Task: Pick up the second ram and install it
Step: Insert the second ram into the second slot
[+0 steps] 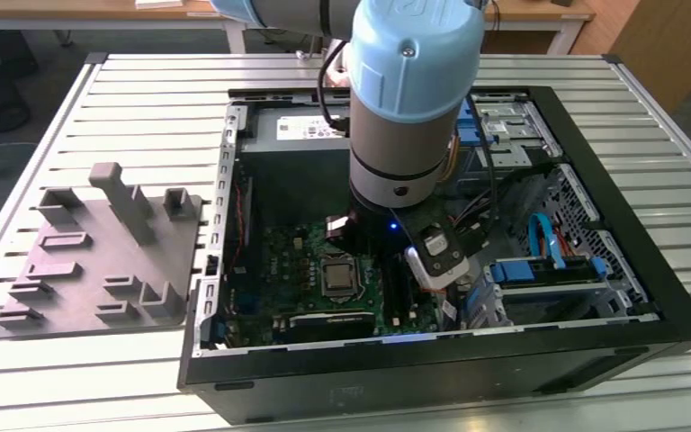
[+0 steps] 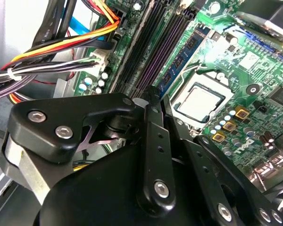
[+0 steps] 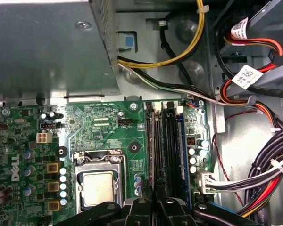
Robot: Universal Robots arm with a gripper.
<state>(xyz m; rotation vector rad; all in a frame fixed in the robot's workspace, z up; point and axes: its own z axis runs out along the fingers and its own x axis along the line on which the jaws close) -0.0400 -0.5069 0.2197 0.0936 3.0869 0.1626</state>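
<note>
My gripper (image 1: 435, 274) hangs inside the open computer case, over the motherboard's (image 1: 309, 261) memory slots. In both wrist views its black fingers stand pressed together. The second ram (image 2: 184, 54) is a thin bluish stick with dark chips. It runs straight out from between the fingers, along the slot nearest the processor socket (image 2: 198, 101). In the first wrist view the second ram (image 3: 154, 150) shows edge-on as a pale strip leading into the gripper (image 3: 155, 197). The other memory slots (image 3: 172, 150) lie beside it. I cannot tell whether the stick is fully seated.
A grey plastic tray (image 1: 94, 261) with raised blocks lies on the slatted table at the exterior view's left. Bundles of coloured cables (image 3: 254, 174) crowd one side of the slots. The power supply box (image 3: 47, 47) and the drive cage (image 1: 550, 270) flank the board.
</note>
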